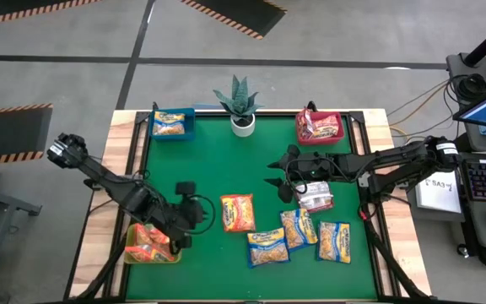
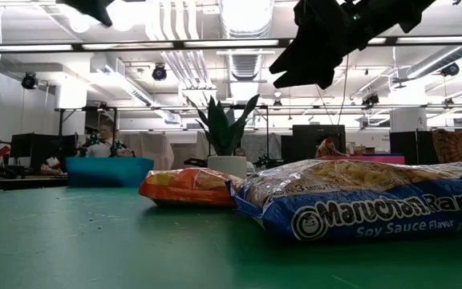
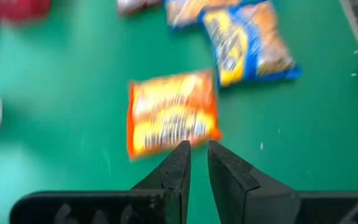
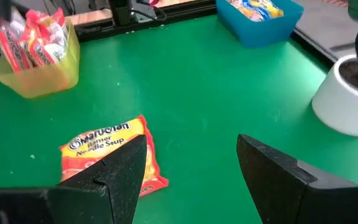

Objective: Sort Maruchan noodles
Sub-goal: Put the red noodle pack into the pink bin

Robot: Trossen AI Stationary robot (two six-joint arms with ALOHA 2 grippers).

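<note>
Maruchan noodles, flat plastic ramen packets, lie spread over the green surface [image 1: 218, 160]: an orange packet [image 1: 238, 212] near the middle, three blue-edged yellow packets [image 1: 298, 236] beside it, and a silvery-grey packet [image 1: 315, 199] just below the right end effector [image 1: 278, 179], whose fingers stand wide with nothing between them. The left end effector [image 1: 201, 213], fingers narrow and holding nothing, hovers just beside the orange packet, near the yellow-green plastic bin [image 1: 150, 245] holding more orange packets.
</note>
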